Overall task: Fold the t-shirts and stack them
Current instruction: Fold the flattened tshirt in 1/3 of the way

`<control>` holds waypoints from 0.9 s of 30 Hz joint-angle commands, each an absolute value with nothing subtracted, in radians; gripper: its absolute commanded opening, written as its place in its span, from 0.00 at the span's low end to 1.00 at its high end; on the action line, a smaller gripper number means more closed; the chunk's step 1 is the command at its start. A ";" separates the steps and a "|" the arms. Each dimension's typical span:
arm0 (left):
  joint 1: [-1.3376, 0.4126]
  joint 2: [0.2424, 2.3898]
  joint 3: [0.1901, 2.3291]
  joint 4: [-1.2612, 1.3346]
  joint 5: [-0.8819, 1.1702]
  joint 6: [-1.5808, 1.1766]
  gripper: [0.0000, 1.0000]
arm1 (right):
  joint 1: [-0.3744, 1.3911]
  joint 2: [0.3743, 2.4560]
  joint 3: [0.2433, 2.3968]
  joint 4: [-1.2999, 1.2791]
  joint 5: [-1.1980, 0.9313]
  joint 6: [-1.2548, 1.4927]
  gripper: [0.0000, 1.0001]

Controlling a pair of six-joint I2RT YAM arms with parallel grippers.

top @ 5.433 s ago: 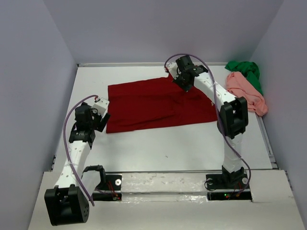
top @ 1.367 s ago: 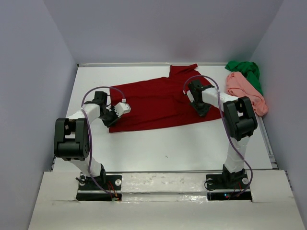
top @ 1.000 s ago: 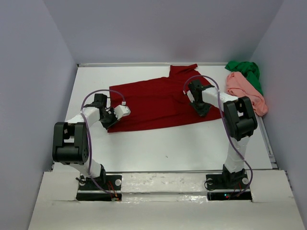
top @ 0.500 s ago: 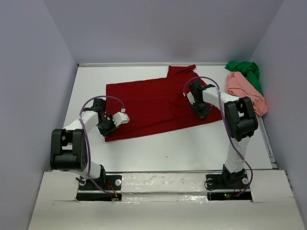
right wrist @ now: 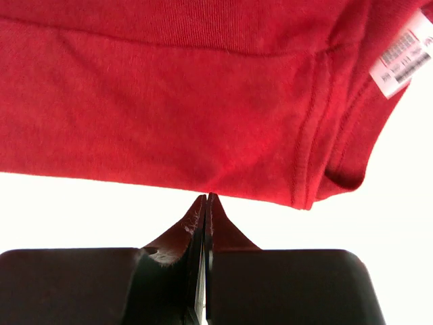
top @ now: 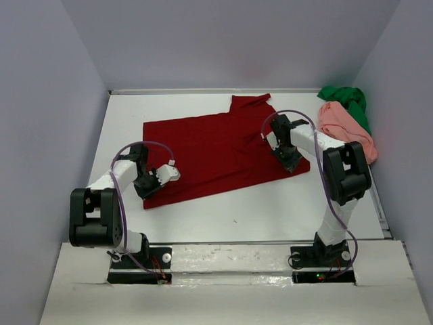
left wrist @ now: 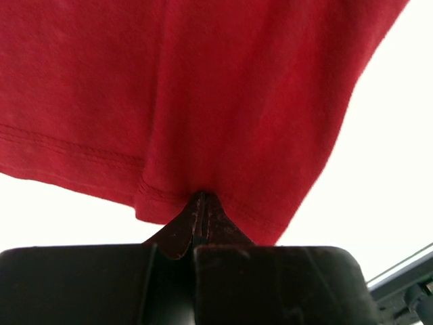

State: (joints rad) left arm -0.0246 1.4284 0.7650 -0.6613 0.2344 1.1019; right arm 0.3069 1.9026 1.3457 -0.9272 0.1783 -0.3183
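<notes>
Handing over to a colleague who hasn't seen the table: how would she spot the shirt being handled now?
On the white table, the dark red t-shirt lies spread across the middle, the left pincer and the right pincer each shut on an edge. Only it is flat: the salmon pink t-shirt and the bright green t-shirt sit crumpled in the far right corner.

Lab test booth: grey walls [top: 230, 40] enclosing white table [top: 237, 203]
</notes>
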 commanded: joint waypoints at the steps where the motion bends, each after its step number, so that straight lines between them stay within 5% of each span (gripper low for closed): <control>1: -0.020 1.385 0.782 -0.762 0.209 1.109 0.00 | 0.299 1.818 1.373 -0.968 0.169 -0.336 0.00; 11: -0.020 1.318 0.954 -0.842 0.206 1.075 0.00 | 0.299 1.795 1.479 -1.023 0.190 -0.353 0.00; 12: -0.020 1.312 0.972 -0.842 0.204 1.072 0.02 | 0.299 1.795 1.479 -1.020 0.189 -0.353 0.00; 13: -0.020 1.305 0.979 -0.845 0.201 1.069 0.16 | 0.299 1.795 1.480 -1.017 0.189 -0.353 0.00; 17: -0.020 1.264 0.994 -0.805 0.170 1.043 0.22 | 0.299 1.802 1.473 -0.959 0.230 -0.359 0.00; 22: -0.020 1.220 0.970 -0.637 0.158 0.970 0.18 | 0.299 1.847 1.506 -0.862 0.251 -0.350 0.00; 25: -0.018 1.180 0.939 -0.489 0.153 0.889 0.05 | 0.299 1.877 1.552 -0.806 0.270 -0.344 0.00; 27: -0.018 1.158 0.927 -0.424 0.167 0.838 0.09 | 0.299 1.896 1.591 -0.785 0.275 -0.344 0.00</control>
State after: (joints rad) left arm -0.0242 1.2137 0.9493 -0.6029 0.1699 0.9581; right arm 0.3069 1.8717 1.4960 -0.9009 0.2398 -0.3473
